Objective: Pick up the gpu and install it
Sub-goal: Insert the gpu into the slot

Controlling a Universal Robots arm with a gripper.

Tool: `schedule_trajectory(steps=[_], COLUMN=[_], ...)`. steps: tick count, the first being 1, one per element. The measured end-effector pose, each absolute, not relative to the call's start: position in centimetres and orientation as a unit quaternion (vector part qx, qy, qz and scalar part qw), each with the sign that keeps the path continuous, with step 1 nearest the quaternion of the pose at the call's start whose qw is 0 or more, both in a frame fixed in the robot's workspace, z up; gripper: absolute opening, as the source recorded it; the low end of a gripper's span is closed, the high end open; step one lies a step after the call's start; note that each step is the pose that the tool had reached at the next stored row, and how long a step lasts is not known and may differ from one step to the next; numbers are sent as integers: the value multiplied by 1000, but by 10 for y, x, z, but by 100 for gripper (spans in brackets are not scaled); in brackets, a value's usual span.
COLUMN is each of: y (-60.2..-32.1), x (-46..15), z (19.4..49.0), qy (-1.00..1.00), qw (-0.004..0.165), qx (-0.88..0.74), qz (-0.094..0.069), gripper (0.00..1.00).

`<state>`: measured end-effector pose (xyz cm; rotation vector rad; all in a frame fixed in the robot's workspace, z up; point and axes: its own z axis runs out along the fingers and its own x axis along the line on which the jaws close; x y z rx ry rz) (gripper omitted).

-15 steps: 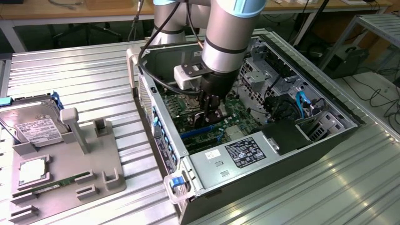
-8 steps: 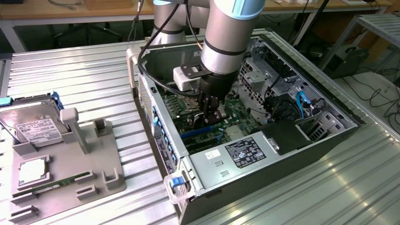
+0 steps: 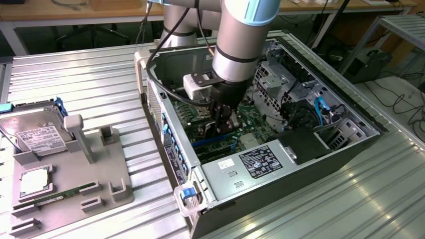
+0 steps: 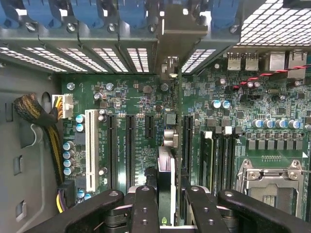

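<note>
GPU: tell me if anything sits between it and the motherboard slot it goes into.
Nothing visible does. The end effector grips the gpu edge-on, inside the open computer case, directly over the motherboard. The black slots beside the card look bare, and the yellow cable bundle lies off by the case wall, apart from the card.

Pincer (image 4: 166, 206) lowered, clamped edgewise

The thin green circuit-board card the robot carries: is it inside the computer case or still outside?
Inside. The thin green circuit-board card stands edge-on between the black gripper fingers, just over the green motherboard slots.
</note>
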<state>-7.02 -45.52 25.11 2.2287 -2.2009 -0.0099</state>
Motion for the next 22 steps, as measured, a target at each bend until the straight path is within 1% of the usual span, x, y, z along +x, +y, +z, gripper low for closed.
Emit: schedule_trajectory(steps=[16,18,22], y=[-455,-455,-455], x=[-70,-70,-70], z=[243,236,231], qy=[-703,-703,-703], qw=[5,6,6], qx=[711,712,711], qz=[-5,-5,-5], gripper=[27,27,27])
